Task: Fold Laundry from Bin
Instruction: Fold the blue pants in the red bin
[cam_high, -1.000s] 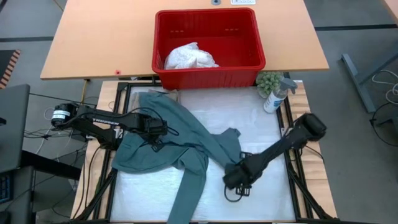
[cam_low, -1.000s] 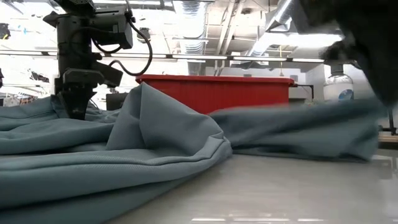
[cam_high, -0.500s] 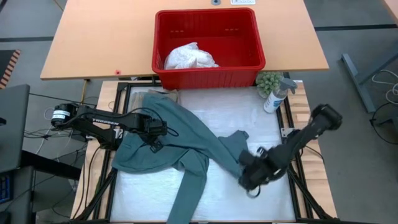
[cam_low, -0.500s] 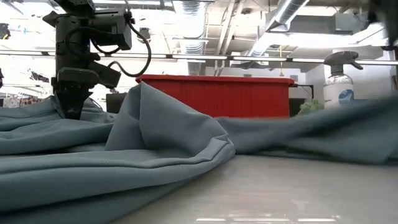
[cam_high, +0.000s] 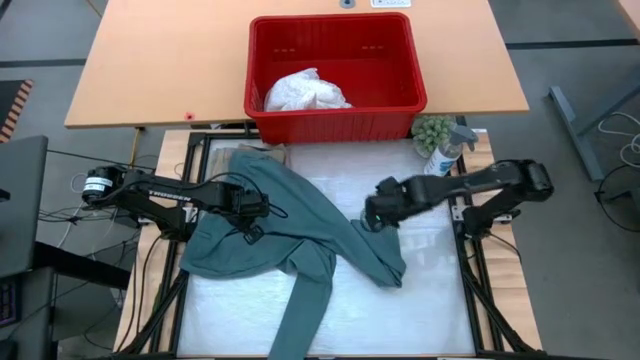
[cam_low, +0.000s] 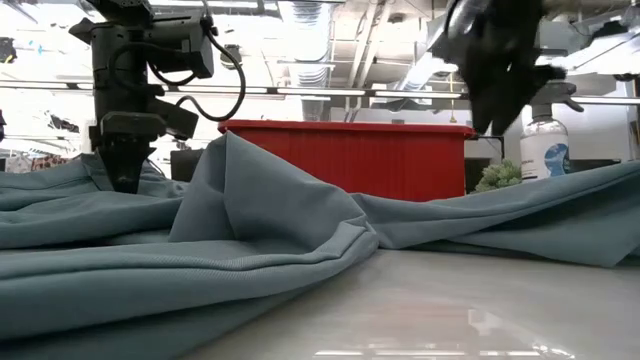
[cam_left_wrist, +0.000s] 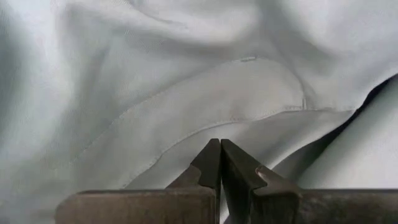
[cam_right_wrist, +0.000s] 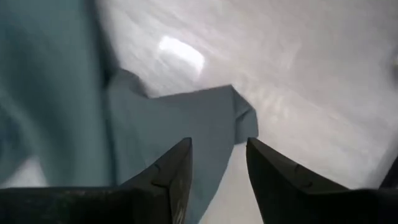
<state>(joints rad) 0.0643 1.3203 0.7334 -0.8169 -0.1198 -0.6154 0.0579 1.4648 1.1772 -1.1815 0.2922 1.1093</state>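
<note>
The dark teal garment (cam_high: 290, 235) lies crumpled across the white table top, also in the low view (cam_low: 250, 230). One sleeve (cam_high: 300, 320) runs to the near edge; another sleeve end (cam_high: 390, 270) lies flat toward the right. My left gripper (cam_high: 250, 208) is shut on the garment's left part. My right gripper (cam_high: 372, 212) hangs open above the right sleeve (cam_right_wrist: 205, 118), touching nothing. The red bin (cam_high: 335, 125) stands at the far edge with a white garment (cam_high: 305, 92) inside. A beige scrap (cam_high: 264, 152) peeks out under the teal cloth. My left gripper has its shut fingers (cam_left_wrist: 219, 155) on a fold of the teal garment (cam_left_wrist: 205, 118) beside a stitched seam, coming from above and pointing down. The tips hide the cloth between them, so one layer or several cannot be told. The cloth around them rests slack on the table.
A spray bottle (cam_high: 445, 155) and a small green plant (cam_high: 432, 132) stand at the table's far right corner, beside the bin. A wooden table (cam_high: 150, 60) lies beyond. Bare white table top (cam_high: 420, 300) shows at the near right.
My right gripper dragged the sleeve end a little toward the right edge, let go of it, then rose and swung toward the far edge, rolling as it went. The sleeve end now lies flat on the table. The left part of the garment stayed put.
</note>
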